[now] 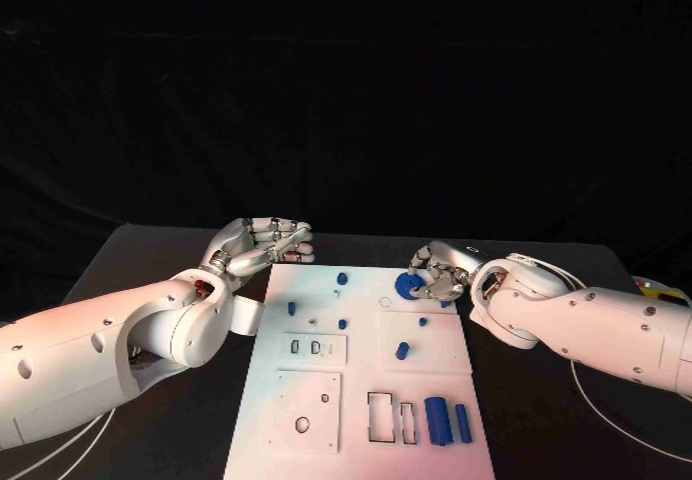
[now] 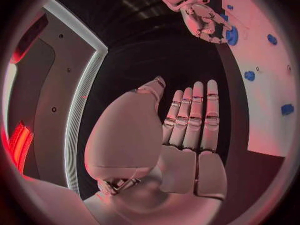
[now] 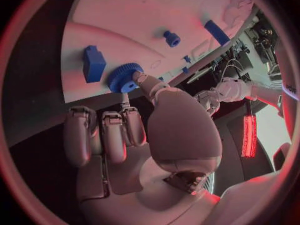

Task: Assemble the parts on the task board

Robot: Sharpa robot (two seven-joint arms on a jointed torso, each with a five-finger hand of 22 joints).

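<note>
The white task board (image 1: 325,440) lies in the middle of the black table. My right hand (image 1: 440,272) is at the board's far right part and pinches a blue gear (image 1: 408,287) that sits on or just over the board. In the right wrist view the thumb tip (image 3: 141,79) touches the gear (image 3: 124,78), with a blue block (image 3: 94,63) right beside it. My left hand (image 1: 265,245) hovers at the board's far left corner, fingers straight and holding nothing (image 2: 187,130). The left wrist view also shows the right hand (image 2: 203,16) on the gear (image 2: 232,35).
Small blue pegs (image 1: 342,278) (image 1: 291,308) (image 1: 402,350) stand scattered over the board. Two long blue bars (image 1: 436,418) (image 1: 463,423) lie at the near right beside rectangular slots (image 1: 379,416). A yellow object (image 1: 658,291) and cables sit at the table's right edge.
</note>
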